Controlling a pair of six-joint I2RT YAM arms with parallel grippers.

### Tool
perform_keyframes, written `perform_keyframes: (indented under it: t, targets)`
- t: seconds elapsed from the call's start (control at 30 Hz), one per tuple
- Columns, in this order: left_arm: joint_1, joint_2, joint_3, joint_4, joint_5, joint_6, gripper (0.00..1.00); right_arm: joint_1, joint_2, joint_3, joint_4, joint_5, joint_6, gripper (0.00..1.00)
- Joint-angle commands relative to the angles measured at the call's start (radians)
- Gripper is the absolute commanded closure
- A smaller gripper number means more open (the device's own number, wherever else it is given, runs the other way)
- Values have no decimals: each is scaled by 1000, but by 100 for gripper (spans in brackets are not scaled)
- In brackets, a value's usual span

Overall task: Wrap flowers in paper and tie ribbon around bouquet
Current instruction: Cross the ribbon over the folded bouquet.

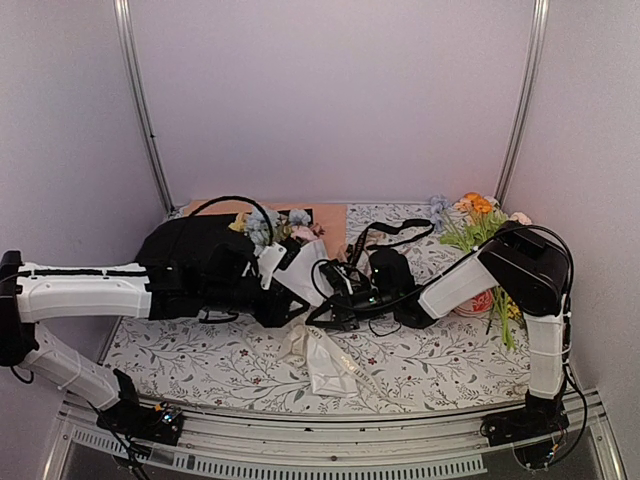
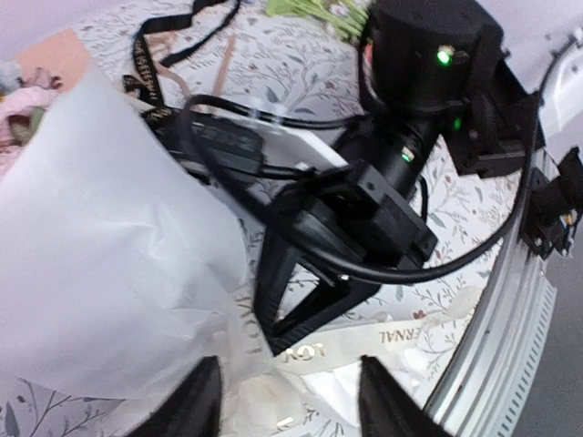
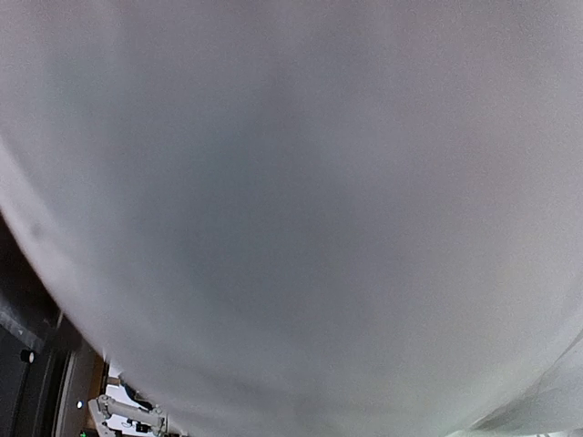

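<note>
Left gripper (image 2: 290, 405), bottom of frame: fingertips spread, nothing between. Just beyond them, ribbon (image 2: 383, 339): limp, sheer, likely slippery; you pinch it flat, near free end. Right gripper (image 2: 278, 328), centre: fingers pressed together; what they hold, cannot tell. Left of frame, paper (image 2: 100, 264): thin, light, easily torn; keep your grip gentle, at cone's narrow end. Overhead view, centre: bouquet (image 1: 292, 275), flowers (image 1: 268, 228) at upper end, soft, crushable.

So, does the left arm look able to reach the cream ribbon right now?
Probably yes: the ribbon lies uncovered just ahead of the open left pincer; the paper only crowds one side.
</note>
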Motion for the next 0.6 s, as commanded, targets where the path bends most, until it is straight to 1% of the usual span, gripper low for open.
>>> perform_keyframes:
  t: [0.0,0.07,0.17,0.3,0.43,0.57]
  targets:
    - [70,9,-76,9,-99,-35,89,-3,17,16,29,-12,8,100]
    - [73,44,-91,18,-113,-30,98,-4,18,17,29,-12,8,100]
    - [72,93,-107,94,-96,-7,100,-3,18,18,27,-8,8,100]
    - [69,154,-78,192,-23,53,97,-4,18,19,25,-7,10,100]
    - [64,188,-66,212,9,91,93,-4,9,18,16,0,5,100]
    - [56,173,-98,243,53,98,89,-4,-10,19,-22,20,-17,100]
